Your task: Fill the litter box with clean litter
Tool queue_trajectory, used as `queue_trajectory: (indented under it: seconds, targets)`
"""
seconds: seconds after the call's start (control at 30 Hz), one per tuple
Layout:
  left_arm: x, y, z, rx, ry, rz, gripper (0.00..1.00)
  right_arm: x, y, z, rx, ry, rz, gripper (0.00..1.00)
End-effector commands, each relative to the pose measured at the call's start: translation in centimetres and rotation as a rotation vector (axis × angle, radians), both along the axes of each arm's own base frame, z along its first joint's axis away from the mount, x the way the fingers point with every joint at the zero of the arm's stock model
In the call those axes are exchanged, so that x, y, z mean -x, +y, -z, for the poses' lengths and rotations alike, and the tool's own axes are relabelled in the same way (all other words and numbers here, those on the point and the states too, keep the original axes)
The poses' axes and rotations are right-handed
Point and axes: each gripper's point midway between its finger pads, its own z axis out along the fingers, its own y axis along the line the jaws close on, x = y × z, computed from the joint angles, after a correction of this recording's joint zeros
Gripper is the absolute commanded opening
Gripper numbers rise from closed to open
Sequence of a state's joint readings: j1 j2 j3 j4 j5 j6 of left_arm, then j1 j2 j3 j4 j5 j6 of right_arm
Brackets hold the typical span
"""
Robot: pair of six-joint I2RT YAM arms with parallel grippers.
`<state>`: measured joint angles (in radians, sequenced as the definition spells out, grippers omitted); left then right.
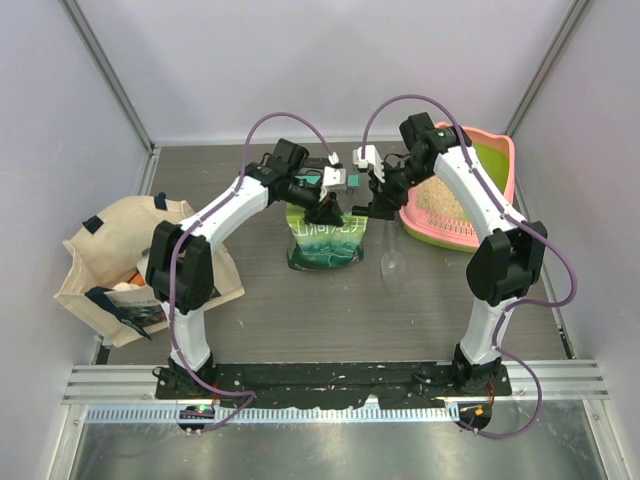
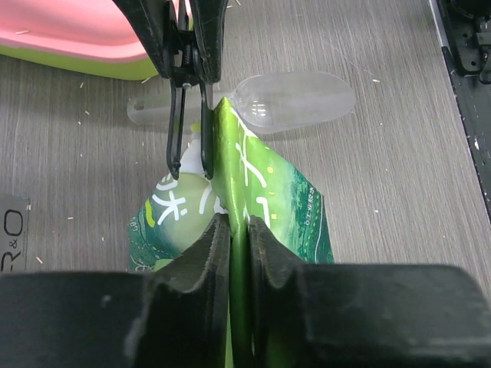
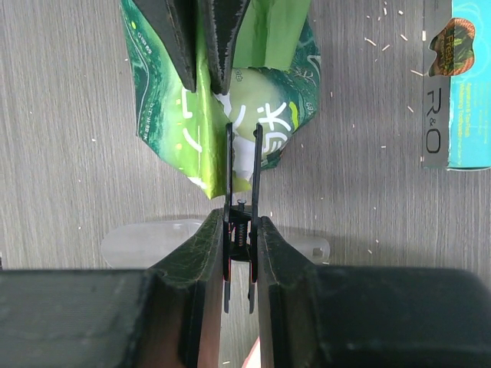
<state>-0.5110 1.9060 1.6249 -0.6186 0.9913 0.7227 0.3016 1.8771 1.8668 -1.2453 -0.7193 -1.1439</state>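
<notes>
Tote bag (image 1: 110, 250) at the far left of the table (image 2: 399, 192) plays no part here. My left pincer (image 2: 238, 222) is nearly closed, pinching the folded top edge of the green bag (image 2: 284, 207), which stands mid-table. I judge the step to be unsealing that bag. My right pincer (image 3: 239, 221) is clamped on a black wire clip (image 3: 240, 234) whose arms reach the bag's top; whether it bites the bag I cannot tell. To do this well I would hold the left grip firm. Then I would draw the clip straight off along the fold, not sideways, so the bag neither tips nor tears. A clear scoop (image 2: 295, 100) lies just to the right of the bag. The litter box (image 1: 445, 233) sits at the rear right, with some clean litter (image 1: 443, 200) in its basin.
</notes>
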Motion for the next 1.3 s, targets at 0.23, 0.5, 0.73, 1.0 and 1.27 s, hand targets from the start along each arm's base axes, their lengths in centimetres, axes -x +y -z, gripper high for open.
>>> queue_trajectory:
  seconds: [0.23, 0.5, 0.73, 1.0, 1.27]
  targets:
    - [-0.1, -1.0, -1.2, 0.053, 0.013, 0.013, 0.06, 1.3, -2.8, -4.6, -0.020, -0.059, -0.024, 0.02]
    - [-0.6, -1.5, -1.9, 0.079, 0.007, -0.001, 0.05, 1.6, -3.0, -2.5, 0.061, -0.111, -0.049, 0.01]
    - [-0.6, -1.5, -2.0, 0.079, 0.002, -0.002, 0.04, 1.5, -2.2, -2.2, 0.059, -0.091, -0.067, 0.01]
    - [-0.8, -1.6, -2.1, 0.079, -0.002, -0.010, 0.04, 2.2, -0.5, -0.9, 0.076, -0.073, -0.129, 0.01]
    - [-1.8, 0.9, -2.7, 0.102, -0.006, -0.145, 0.50, 1.5, 1.5, -0.6, 0.086, -0.091, -0.136, 0.01]
